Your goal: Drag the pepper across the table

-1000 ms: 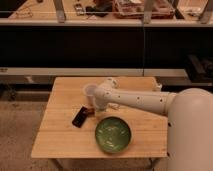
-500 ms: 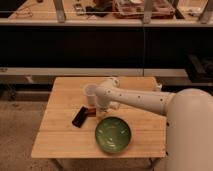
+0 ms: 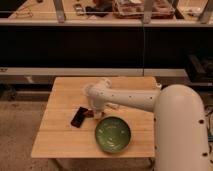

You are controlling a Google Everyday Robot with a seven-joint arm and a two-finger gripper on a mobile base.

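Observation:
The light wooden plank table (image 3: 57, 132) fills the middle of the camera view. My white arm reaches in from the right, and its gripper (image 3: 92, 112) points down at the tabletop between the black phone (image 3: 78, 117) and the green bowl (image 3: 113, 134). A small reddish bit right at the gripper's tip looks like the pepper (image 3: 89, 114). Most of it is hidden by the gripper.
The flat black phone lies just left of the gripper. The green bowl sits near the table's front edge, right of the gripper. My arm's large white body (image 3: 180, 130) covers the table's right side. A dark shelf unit (image 3: 100, 50) stands behind the table.

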